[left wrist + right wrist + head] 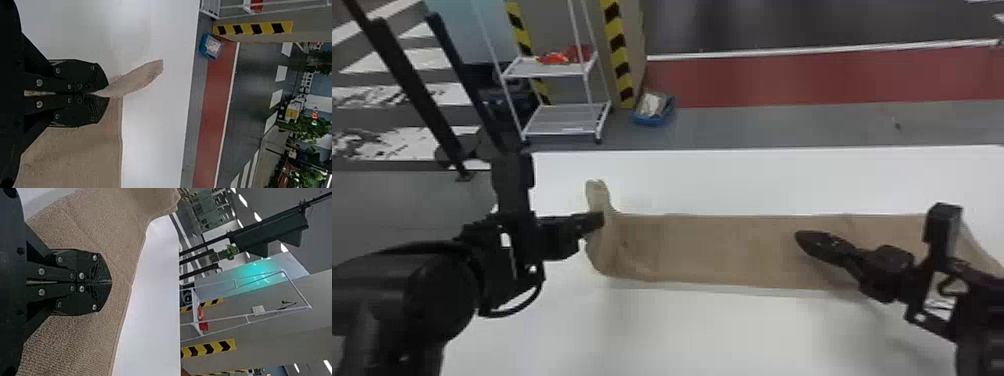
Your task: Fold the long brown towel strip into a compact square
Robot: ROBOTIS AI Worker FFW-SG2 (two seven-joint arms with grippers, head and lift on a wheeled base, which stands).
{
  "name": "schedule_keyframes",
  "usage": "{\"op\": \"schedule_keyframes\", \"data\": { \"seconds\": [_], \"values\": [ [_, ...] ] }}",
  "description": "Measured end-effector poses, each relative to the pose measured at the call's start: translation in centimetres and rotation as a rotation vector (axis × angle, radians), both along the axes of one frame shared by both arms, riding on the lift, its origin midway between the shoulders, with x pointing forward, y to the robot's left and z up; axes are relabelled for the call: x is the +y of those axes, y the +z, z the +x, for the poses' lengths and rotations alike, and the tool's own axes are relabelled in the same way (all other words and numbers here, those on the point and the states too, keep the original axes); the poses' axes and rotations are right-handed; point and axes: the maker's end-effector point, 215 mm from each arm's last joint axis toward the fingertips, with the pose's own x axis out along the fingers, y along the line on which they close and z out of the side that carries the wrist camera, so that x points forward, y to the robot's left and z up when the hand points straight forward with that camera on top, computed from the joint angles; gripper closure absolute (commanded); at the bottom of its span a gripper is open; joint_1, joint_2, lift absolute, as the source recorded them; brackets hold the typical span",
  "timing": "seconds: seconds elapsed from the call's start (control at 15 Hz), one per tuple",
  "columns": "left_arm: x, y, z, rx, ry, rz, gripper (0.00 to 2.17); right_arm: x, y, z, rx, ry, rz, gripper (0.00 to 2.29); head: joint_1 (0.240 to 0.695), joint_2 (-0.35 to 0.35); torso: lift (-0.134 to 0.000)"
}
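Currently, the brown towel strip (712, 250) extends lengthwise across the desk (682, 330), its left end raised. My left gripper (107, 93) has its fingers clenched on a pinch of that end, presumably so it can be carried inward for a fold. My right gripper (111, 282) has its fingers closed together over the right-hand portion, nothing visible between them, probably positioned to steady the strip; contact cannot be confirmed.

- Table (682, 330), one: white, plain, straight far edge
- Brown towel strip (712, 250), one: long, laid crosswise on the table, end at the robot's left lifted
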Motion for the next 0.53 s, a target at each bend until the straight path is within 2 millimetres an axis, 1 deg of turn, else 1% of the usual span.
{"op": "schedule_keyframes", "data": {
  "seconds": [0.07, 0.13, 0.27, 0.33, 0.4, 0.47, 0.53],
  "values": [
    [-2.0, 0.8, 0.0, -0.006, -0.021, -0.032, 1.62, 0.1, 0.0, 0.0, 0.000, 0.001, 0.001, 2.02, 0.695, 0.119, -0.124],
    [-4.5, 1.5, 0.1, -0.010, -0.042, -0.070, 1.62, 0.1, 0.0, 0.0, 0.000, 0.000, 0.003, 2.02, 0.695, 0.083, -0.124],
    [-9.8, 2.9, 0.6, -0.023, -0.078, -0.140, 1.62, -0.3, 0.1, -0.2, 0.000, -0.010, 0.018, 2.00, 0.695, 0.035, -0.124],
    [-12.2, 3.5, 0.9, -0.031, -0.096, -0.163, 1.62, -1.2, 0.7, -0.4, -0.008, -0.028, 0.039, 1.84, 0.695, 0.004, -0.124],
    [-13.7, 3.5, 1.1, -0.030, -0.112, -0.157, 1.62, -2.8, 1.5, -0.7, -0.020, -0.055, 0.063, 1.61, 0.695, -0.024, -0.124],
    [-14.6, 3.3, 1.1, -0.026, -0.124, -0.145, 1.62, -4.7, 2.5, -0.9, -0.037, -0.090, 0.082, 1.23, 0.695, -0.072, -0.124],
    [-15.3, 2.8, 1.1, -0.019, -0.135, -0.123, 1.62, -7.6, 4.0, -1.2, -0.068, -0.138, 0.100, 0.44, 0.695, -0.104, -0.124]
  ]
}}
